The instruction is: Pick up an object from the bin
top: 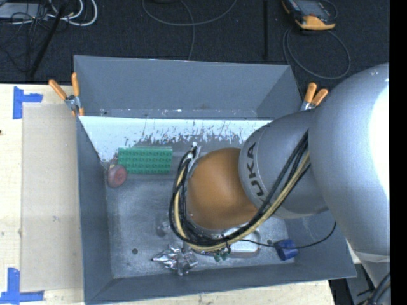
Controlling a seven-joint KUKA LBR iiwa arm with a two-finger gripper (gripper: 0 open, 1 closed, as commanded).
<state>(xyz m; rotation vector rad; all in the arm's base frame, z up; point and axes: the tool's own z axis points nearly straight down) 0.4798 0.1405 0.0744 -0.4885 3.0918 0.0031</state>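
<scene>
Foil [173, 257] — the crumpled silver scrap by the bin's [95, 234] near wall, just below the arm's orange cover [213, 192] — looks light, springy and crushable, so pinch its thick middle; whether the grip is shut you cannot tell.

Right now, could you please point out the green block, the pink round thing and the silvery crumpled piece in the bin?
green block [145, 161], camera view, middle of its ridged top.
pink round thing [116, 175], camera view, centre of its face.
silvery crumpled piece [173, 257], camera view, its middle.
</scene>
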